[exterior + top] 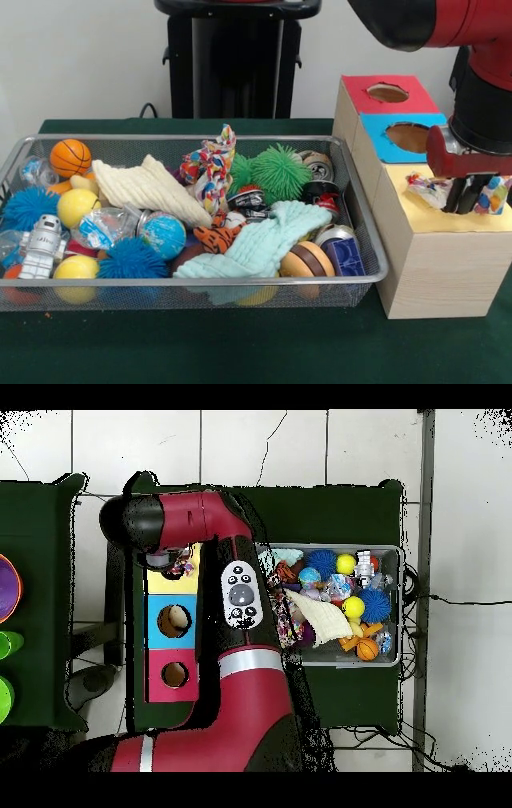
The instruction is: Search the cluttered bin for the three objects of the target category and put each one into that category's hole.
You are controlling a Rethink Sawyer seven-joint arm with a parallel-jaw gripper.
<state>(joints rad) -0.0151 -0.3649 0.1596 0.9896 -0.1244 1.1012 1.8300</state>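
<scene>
Hanging over the yellow section (448, 220) of the wooden sorting box (444, 268), the gripper (468, 196) pinches a crumpled multicoloured plastic wrapper (428, 190), whose ends stick out on both sides of the dark fingers (462, 194). The wrapper sits just above the yellow top, at the box's near end in the front view, beside the blue section (400, 138) and well away from the red section (384, 94). No hole shows in the yellow panel from the front, since the gripper and wrapper cover that spot; the overhead view places the wrist over the same yellow square (172, 572), again hiding any opening.

The step in hand looks like the drop into the category hole. To do it well, the wrapper should be centred over the opening before the fingers part, because loose ends could catch on the rim and leave it draped on the lid. Lowering until the bulk of the wrapper is inside the rim, then letting go, seems safest. A straight lift afterwards would keep the plastic from snagging on the fingertips.

In the wire mesh bin (368, 276), a second crumpled plastic wrapper stands upright near the middle of the far edge, partly behind a cream cloth (148, 190). It is probably a later target. Around it lie a mint cloth (268, 240), a green spiky ball (278, 170), an orange basketball (70, 157) and cans (320, 166).
</scene>
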